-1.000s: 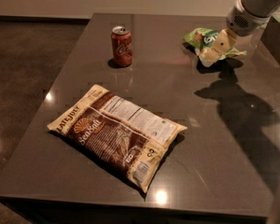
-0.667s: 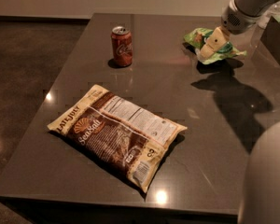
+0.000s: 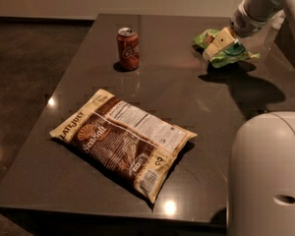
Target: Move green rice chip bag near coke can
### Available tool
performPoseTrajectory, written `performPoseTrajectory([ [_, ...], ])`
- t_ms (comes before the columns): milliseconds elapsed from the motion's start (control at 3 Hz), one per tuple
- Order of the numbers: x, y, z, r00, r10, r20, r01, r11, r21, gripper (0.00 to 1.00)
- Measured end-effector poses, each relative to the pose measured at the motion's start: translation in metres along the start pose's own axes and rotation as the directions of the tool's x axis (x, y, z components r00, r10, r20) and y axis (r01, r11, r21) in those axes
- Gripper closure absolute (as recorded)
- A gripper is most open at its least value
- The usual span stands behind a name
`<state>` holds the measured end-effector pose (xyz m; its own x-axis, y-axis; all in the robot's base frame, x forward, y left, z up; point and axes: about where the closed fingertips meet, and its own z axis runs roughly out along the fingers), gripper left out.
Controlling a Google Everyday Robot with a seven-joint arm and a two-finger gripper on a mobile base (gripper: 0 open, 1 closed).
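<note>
The green rice chip bag (image 3: 232,53) is at the far right of the dark table, crinkled and light green, and lies on the table. My gripper (image 3: 217,44) comes in from the upper right, with its cream fingers (image 3: 221,39) open over the bag's left part. The coke can (image 3: 128,48) stands upright at the far middle-left of the table, well to the left of the bag and the gripper.
A large brown-and-yellow "Late July" bag (image 3: 123,141) lies flat in the near middle of the table (image 3: 177,92). A white rounded part of my body (image 3: 268,176) fills the lower right corner. The arm's shadow falls on the table right of centre.
The gripper has shifted slightly to the left. The white body part has come into view and grown at the lower right. The can and the big bag have not moved.
</note>
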<state>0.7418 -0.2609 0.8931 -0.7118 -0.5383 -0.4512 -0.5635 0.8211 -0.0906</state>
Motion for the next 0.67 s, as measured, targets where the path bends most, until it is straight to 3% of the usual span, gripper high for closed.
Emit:
performPoseTrajectory([
  [333,-0.0058,-0.0111,0.0139,0.995,0.095,0.019,-0.095,0.9954,0.008,0.0],
  [667,-0.0095,-0.0174,0.0165,0.989,0.144,0.036,-0.145,0.9891,0.025,0.0],
])
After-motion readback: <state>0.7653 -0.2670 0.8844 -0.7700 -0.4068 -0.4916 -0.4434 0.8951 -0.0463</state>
